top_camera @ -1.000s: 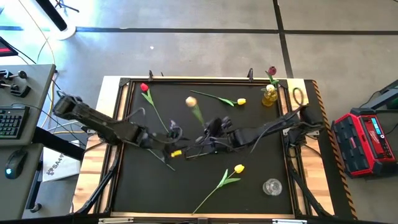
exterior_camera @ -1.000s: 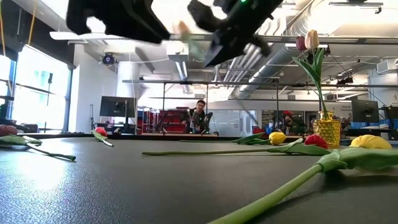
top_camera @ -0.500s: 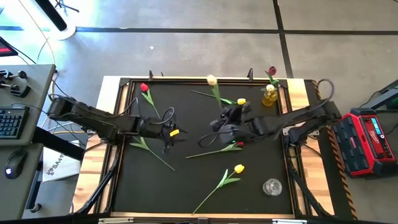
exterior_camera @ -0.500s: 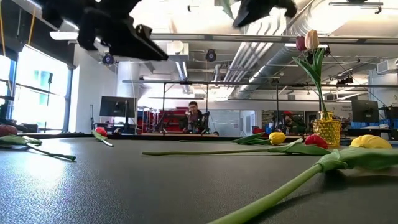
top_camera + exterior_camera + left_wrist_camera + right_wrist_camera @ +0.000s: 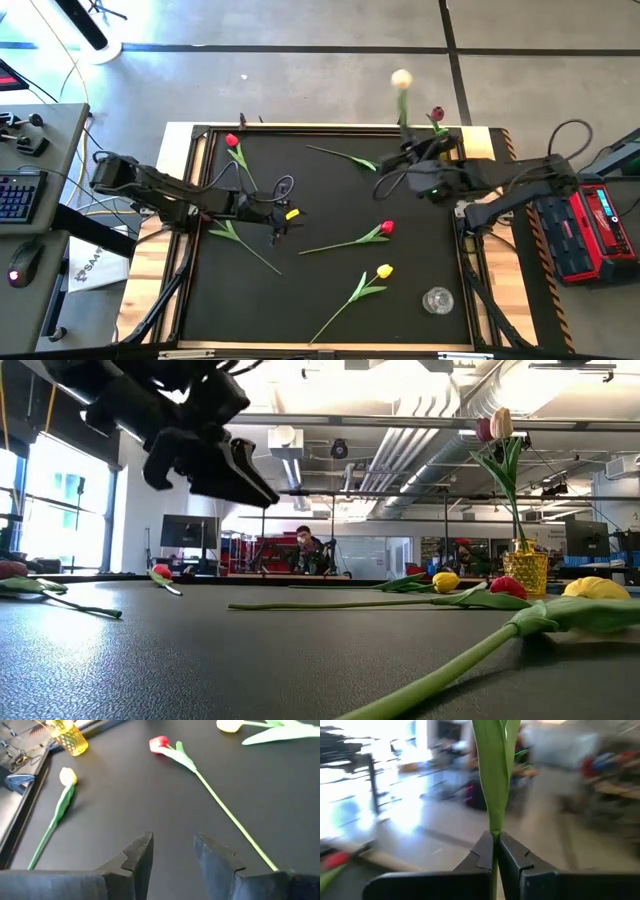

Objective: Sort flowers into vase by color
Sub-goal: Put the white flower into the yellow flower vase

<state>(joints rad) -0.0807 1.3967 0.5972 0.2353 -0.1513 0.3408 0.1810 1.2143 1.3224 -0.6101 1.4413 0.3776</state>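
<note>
Right gripper (image 5: 418,160): fingers pinched tight on the stem of the cream tulip (image 5: 401,79), held upright at the table's far right corner.
Grip: judged about mid-stem; the head rides high, so move slowly to keep it from swinging.
Yellow vase (image 5: 434,152): just beside the gripper, already holding a dark red tulip (image 5: 437,115); line the stem end over its mouth before lowering.
Left gripper (image 5: 279,214): part-open, empty, hovering mid-table.
Loose flowers: red tulip (image 5: 386,228) and yellow tulip (image 5: 384,271) lie centre; clear vase (image 5: 437,300) at the near edge.
</note>
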